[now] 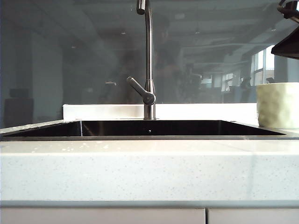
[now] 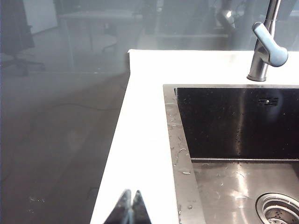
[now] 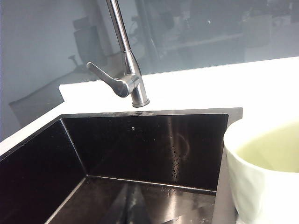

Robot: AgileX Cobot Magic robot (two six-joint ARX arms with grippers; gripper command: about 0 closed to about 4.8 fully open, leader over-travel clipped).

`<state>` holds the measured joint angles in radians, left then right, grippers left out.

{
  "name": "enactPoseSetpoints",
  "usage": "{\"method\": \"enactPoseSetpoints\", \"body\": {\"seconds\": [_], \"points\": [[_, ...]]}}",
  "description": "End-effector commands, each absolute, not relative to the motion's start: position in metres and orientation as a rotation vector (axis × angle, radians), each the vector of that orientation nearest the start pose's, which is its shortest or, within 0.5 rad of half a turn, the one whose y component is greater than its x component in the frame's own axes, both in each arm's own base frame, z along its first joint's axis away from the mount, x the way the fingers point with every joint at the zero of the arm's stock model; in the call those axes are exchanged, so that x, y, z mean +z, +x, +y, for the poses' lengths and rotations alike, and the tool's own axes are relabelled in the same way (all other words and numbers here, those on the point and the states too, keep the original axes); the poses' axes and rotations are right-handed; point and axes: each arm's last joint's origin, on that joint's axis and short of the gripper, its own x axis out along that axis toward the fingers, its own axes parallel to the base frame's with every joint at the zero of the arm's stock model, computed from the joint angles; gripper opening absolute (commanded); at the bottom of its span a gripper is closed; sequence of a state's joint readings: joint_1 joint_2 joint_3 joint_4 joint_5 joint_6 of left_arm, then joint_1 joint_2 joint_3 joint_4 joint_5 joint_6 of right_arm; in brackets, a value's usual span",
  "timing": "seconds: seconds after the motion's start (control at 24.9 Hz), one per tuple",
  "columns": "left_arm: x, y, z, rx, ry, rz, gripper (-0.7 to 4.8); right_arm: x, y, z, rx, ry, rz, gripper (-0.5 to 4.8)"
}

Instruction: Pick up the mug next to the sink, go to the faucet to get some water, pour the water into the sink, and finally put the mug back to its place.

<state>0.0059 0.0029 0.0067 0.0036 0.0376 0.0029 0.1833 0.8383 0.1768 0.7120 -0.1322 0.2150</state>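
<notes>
With the pale cream-green dimpled ceramic mug (image 1: 278, 105) untouched beside the dark rectangular sink (image 1: 140, 136), our closed left gripper (image 2: 130, 208) and right gripper (image 3: 133, 207) have, we judge, the pickup ahead: the right must open and reach it.
</notes>
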Motion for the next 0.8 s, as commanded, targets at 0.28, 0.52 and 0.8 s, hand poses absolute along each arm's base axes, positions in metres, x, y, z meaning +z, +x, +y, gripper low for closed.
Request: {"method": "enactPoseSetpoints", "body": {"seconds": [0.28,0.52,0.8], "points": [[0.168,0.097,-0.001,-0.036,0.0,-0.021,-0.03,0.204,0.166,0.035,0.324,0.216,-0.037,-0.08],[0.168,0.097,-0.001,-0.036,0.0,-0.021,-0.03,0.204,0.166,0.035,0.323,0.213,-0.039,-0.08],[0.168,0.097,-0.001,-0.038,0.0,-0.02,-0.03,0.197,0.141,0.019,0.124,0.085,0.018,-0.08]]}}
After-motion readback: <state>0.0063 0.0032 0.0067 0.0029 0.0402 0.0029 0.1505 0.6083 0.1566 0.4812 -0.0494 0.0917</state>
